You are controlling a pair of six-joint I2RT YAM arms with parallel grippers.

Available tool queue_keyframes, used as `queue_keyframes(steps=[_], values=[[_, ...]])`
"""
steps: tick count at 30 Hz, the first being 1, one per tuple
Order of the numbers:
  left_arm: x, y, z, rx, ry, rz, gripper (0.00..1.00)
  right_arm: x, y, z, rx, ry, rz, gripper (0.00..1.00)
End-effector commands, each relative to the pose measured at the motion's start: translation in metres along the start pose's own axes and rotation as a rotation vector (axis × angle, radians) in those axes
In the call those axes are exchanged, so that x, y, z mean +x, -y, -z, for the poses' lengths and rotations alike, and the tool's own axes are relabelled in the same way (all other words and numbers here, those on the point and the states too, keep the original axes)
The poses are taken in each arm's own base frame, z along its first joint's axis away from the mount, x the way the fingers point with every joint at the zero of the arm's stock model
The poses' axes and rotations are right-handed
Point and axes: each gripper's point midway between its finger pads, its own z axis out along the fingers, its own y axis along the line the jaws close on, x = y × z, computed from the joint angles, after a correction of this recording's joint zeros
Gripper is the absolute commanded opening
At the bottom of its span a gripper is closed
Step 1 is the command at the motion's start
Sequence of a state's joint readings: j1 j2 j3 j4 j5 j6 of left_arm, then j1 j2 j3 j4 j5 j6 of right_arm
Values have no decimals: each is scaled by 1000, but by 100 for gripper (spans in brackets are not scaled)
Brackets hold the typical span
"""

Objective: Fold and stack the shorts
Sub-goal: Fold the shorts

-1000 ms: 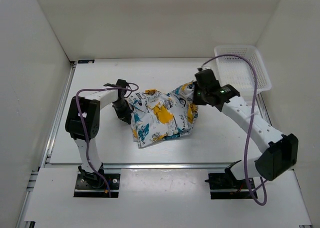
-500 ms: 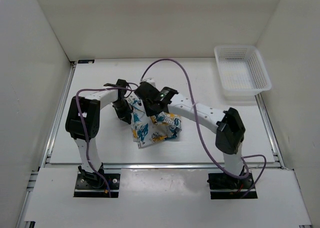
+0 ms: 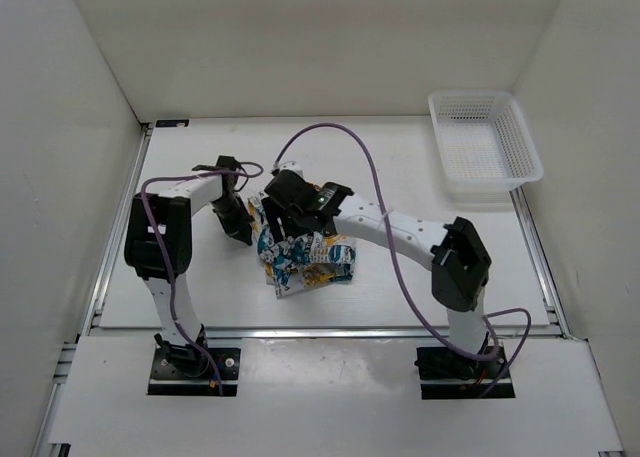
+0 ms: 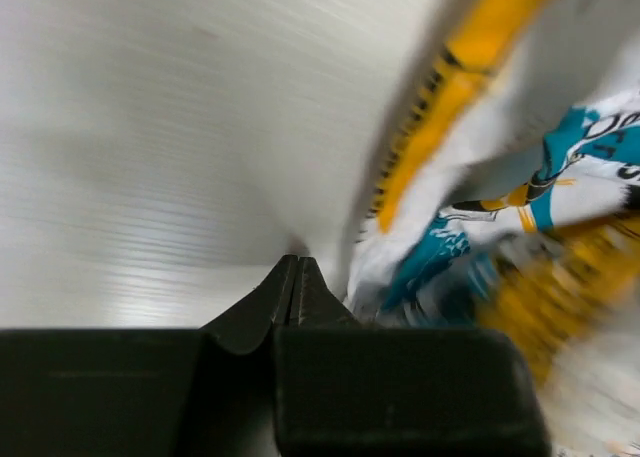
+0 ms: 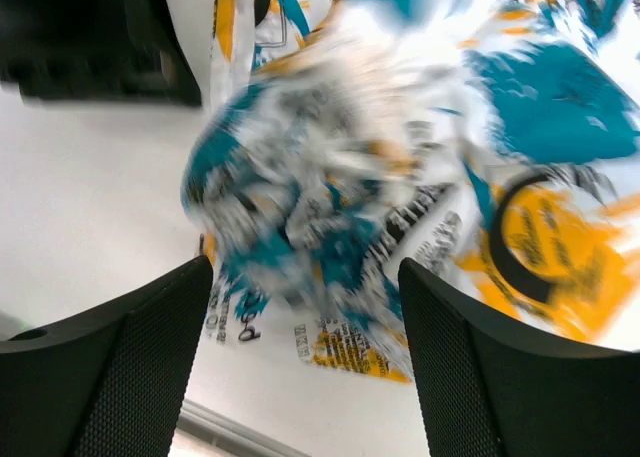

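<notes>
The shorts [image 3: 305, 257], white with yellow, teal and black print, lie in a folded, bunched heap at the middle of the table. My right gripper [image 3: 278, 209] hangs over their left part, open. In the right wrist view the blurred cloth [image 5: 400, 157] sits loose between and beyond its wide-apart fingers [image 5: 303, 267]. My left gripper [image 3: 240, 229] is at the heap's left edge, shut. In the left wrist view its tips [image 4: 297, 262] meet with no cloth showing between them, and the shorts' edge [image 4: 470, 227] lies just to their right.
A white mesh basket [image 3: 485, 147] stands at the back right corner. The right arm reaches across the table's middle with its purple cable looping behind. White walls enclose the table on three sides.
The right arm swung left with the shorts' right half, laid it over the left half, then opened and let go. The left gripper shifted slightly left and stayed shut.
</notes>
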State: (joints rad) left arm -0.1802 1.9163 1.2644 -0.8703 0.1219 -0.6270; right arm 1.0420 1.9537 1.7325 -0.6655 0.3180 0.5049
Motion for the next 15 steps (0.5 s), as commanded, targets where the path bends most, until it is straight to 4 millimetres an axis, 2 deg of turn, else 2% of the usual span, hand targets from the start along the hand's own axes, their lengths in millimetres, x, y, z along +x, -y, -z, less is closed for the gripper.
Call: queue_keyframes(steps=[1,2,3,4,5,6,7,8,9,11,12,13,14,15], values=[[-25,5,46,89,97,-15,10,-39,-2,55,-77,169,-46,81],[-28,3,49,89,99,-6,10,-32,3,58,-72,160,-44,81],[-36,4,60,103,127,-7,11,-37,7,73,-75,191,-62,80],[-35,4,68,104,131,-19,12,-37,13,79,-62,207,-66,76],[-36,6,75,110,140,-20,12,-27,20,78,-39,196,-72,69],[-37,8,85,123,163,-33,12,-29,27,91,-35,223,-81,49],[-40,11,93,137,186,-37,10,-26,37,91,-14,223,-102,38],[-35,13,97,139,188,-60,10,-15,48,86,8,200,-115,29],[-31,24,107,160,210,-91,10,-14,58,88,5,193,-135,16],[-17,43,109,213,180,-149,10,-3,70,79,21,157,-175,9],[-11,53,112,236,173,-192,10,8,85,73,44,130,-189,7],[2,71,109,253,152,-254,12,12,89,73,42,119,-209,7],[9,76,105,249,136,-277,17,19,91,69,38,95,-222,7],[13,79,101,232,129,-295,31,26,98,68,52,83,-227,7]])
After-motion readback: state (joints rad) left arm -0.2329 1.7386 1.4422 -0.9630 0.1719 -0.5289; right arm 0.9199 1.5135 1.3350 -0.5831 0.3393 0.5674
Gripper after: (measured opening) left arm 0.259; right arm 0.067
